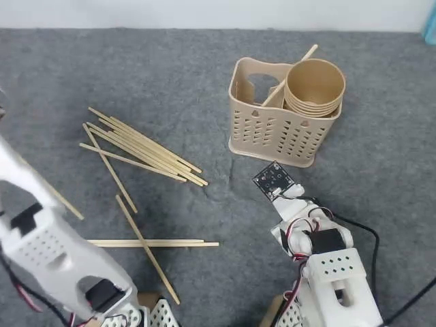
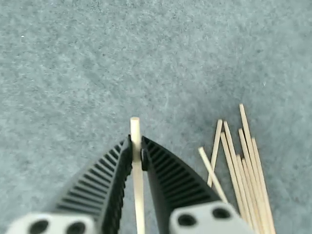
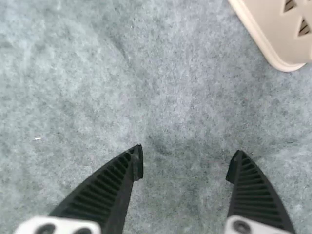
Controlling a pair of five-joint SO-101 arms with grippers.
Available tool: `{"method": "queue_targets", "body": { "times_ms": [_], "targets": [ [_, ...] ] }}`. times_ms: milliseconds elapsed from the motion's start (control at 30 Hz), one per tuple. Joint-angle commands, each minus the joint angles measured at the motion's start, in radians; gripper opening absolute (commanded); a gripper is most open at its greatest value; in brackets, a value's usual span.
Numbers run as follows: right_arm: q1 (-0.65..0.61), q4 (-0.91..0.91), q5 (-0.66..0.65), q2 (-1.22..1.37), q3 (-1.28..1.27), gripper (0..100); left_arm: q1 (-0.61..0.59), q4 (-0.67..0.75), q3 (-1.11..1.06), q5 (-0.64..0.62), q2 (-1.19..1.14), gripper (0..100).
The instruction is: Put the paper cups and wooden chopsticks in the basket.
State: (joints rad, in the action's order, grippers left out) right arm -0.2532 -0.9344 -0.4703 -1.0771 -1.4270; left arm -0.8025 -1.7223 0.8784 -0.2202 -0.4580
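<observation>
A beige slotted basket [image 1: 272, 133] stands at the back right of the grey mat. A stack of paper cups [image 1: 315, 85] fills its right compartment, and one chopstick [image 1: 300, 65] leans out beside them. Several wooden chopsticks [image 1: 146, 151] lie in a loose pile at centre left; the same pile [image 2: 243, 161] appears in the left wrist view. More chopsticks [image 1: 150, 242] lie nearer the front. My left gripper [image 2: 136, 144] is shut on a single chopstick [image 2: 135, 126] above the mat. My right gripper [image 3: 187, 163] is open over bare mat, just in front of the basket's corner [image 3: 278, 39].
The white left arm [image 1: 54, 252] crosses the front left corner, covering part of the mat. The right arm [image 1: 327, 259] stands at the front, right of centre, with a black cable trailing beside it. Grey mat covers the whole table.
</observation>
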Motion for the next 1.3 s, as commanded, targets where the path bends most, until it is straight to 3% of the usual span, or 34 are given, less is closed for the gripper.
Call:
{"method": "queue_targets", "body": {
  "times_ms": [0, 133, 300, 633, 1133, 1267],
  "targets": [
    [0.012, 0.024, 0.011, -0.021, 0.005, 28.4, 0.003, -0.035, -0.153, 0.046, 0.255, 1],
    [0.012, 0.021, 0.011, -0.021, 0.005, 28.4, 0.058, 0.018, -0.364, 0.071, 0.48, 1],
    [0.015, 0.019, 0.011, -0.021, 0.005, 28.4, 0.143, 0.219, -0.565, 0.066, 0.684, 1],
    [0.016, 0.019, 0.011, -0.021, 0.003, 28.4, 0.368, 0.62, -0.627, -0.035, 0.934, 1],
    [0.016, 0.021, 0.011, -0.021, 0.003, 28.4, 0.861, 1.243, -0.63, -0.091, 0.925, 1],
    [0.016, 0.022, 0.011, -0.021, 0.003, 28.4, 0.967, 1.341, -0.628, -0.091, 0.868, 1]
  ]
}}
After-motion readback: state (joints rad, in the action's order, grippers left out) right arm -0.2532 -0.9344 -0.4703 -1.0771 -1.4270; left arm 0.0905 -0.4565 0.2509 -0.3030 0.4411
